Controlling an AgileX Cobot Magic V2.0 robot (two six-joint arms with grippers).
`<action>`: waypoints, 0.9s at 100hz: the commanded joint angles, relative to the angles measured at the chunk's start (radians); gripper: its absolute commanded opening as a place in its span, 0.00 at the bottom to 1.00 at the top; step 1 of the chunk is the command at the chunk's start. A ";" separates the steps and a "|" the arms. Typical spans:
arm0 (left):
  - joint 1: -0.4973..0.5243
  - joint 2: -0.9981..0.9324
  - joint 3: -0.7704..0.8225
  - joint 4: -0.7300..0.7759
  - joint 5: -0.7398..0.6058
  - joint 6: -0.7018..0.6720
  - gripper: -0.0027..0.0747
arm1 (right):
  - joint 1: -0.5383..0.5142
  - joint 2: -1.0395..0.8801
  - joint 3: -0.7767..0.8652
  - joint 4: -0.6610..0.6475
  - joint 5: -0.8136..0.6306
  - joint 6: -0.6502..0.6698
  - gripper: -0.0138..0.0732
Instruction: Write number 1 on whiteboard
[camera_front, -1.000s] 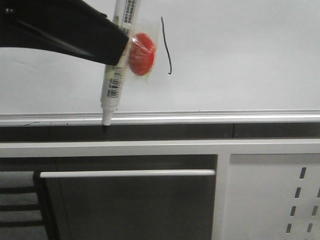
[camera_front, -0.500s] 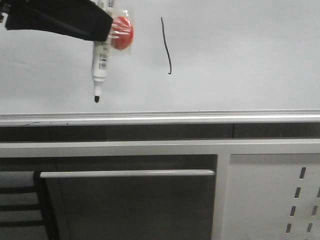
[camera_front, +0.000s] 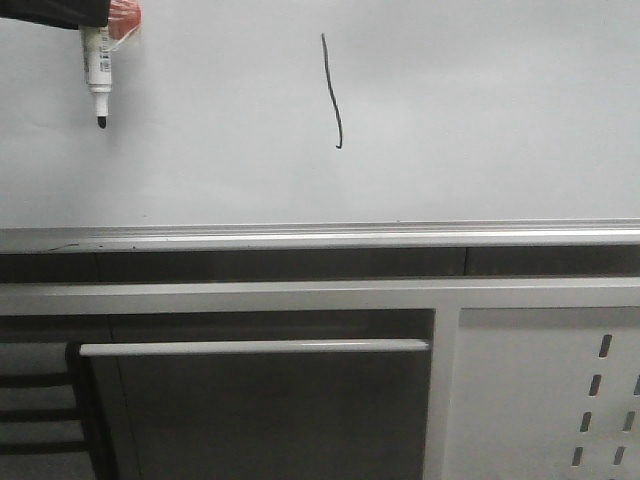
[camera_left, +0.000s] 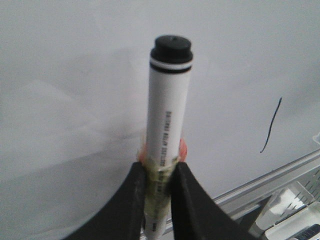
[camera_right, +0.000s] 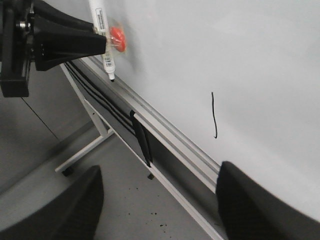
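The number 1 (camera_front: 333, 92) is a thin black wavy stroke on the whiteboard (camera_front: 480, 110), also seen as the stroke (camera_left: 270, 126) and the stroke (camera_right: 214, 115) in the wrist views. At the top left corner of the front view my left gripper (camera_front: 95, 22) is shut on a white marker (camera_front: 98, 62), black tip down, with a red-orange piece taped to it. In the left wrist view the black fingers (camera_left: 132, 200) clamp the marker barrel (camera_left: 166, 120). My right gripper (camera_right: 160, 200) is open and holds nothing, well away from the board.
A silver rail (camera_front: 320, 236) runs along the board's lower edge. Below it stand a dark cabinet with a white handle bar (camera_front: 255, 347) and a white perforated panel (camera_front: 550, 390). The board's stand leg (camera_right: 82, 152) rests on a grey floor.
My left gripper has carried the marker up and to the left, from just over the rail to the top left of the front view. The stroke is unchanged.
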 joint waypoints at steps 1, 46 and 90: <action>-0.002 0.011 -0.056 -0.008 -0.009 0.002 0.01 | -0.008 -0.021 -0.035 0.030 -0.068 -0.001 0.66; -0.002 0.089 -0.116 0.026 -0.093 0.002 0.01 | -0.009 -0.021 -0.035 0.030 -0.066 -0.001 0.66; -0.002 0.090 -0.116 0.030 -0.093 0.002 0.11 | -0.009 -0.021 -0.035 0.030 -0.049 -0.001 0.66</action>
